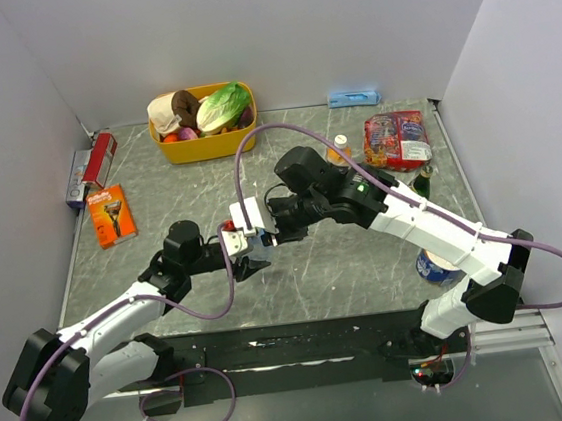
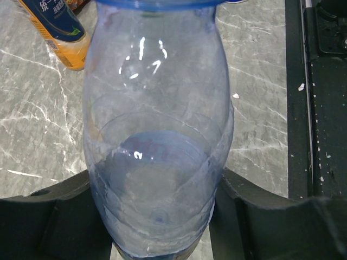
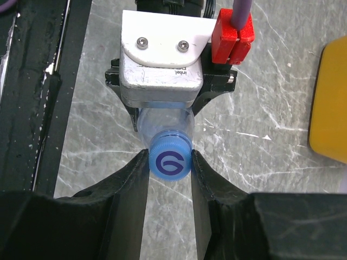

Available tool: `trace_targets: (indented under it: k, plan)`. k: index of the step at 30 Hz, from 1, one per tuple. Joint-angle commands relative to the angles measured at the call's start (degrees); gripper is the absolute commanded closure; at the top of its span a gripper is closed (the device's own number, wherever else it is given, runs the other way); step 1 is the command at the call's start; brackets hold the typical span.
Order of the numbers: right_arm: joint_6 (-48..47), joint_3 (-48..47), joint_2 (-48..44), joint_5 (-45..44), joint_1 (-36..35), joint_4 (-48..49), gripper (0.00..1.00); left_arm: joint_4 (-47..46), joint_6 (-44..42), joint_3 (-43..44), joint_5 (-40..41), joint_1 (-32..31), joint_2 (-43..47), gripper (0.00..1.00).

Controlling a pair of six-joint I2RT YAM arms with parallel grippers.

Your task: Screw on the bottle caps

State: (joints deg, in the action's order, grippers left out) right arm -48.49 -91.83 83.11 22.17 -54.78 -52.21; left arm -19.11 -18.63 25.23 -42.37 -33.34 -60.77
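Our right pincer (image 3: 169, 163) is clamped on the small blue plastic screw cap (image 3: 169, 160). The cap sits on the clear plastic water bottle (image 2: 157, 124), which is squeezed in our left pincer (image 2: 157, 227). A fresh grip on the cap probably comes next.

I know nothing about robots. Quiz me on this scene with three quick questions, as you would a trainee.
1. True or false: the right claw is pinching the blue cap.
2. What is the left claw holding? A) the clear bottle B) a mug C) a spoon
3. Fill in: the lettuce lies in a ___ tub.
Key: 1 true; 2 A; 3 yellow.
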Motion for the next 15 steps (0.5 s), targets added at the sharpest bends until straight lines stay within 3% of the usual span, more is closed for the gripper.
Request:
trace_targets:
  k: [1,6,15]
  plan:
    - [0.5,-1.7,0.5,-4.0,0.2,2.5,0.64,-4.9,-2.2,-0.2,-3.2,-0.6,1.1,0.99]
    - [1.0,-1.5,0.6,-4.9,0.2,3.2,0.55,-5.4,-1.8,-0.3,-3.7,-0.6,1.0,0.99]
    - [1.6,-2.9,0.9,-2.8,0.3,1.9,0.53,-6.2,-2.5,-0.4,-4.4,-0.6,0.9,0.99]
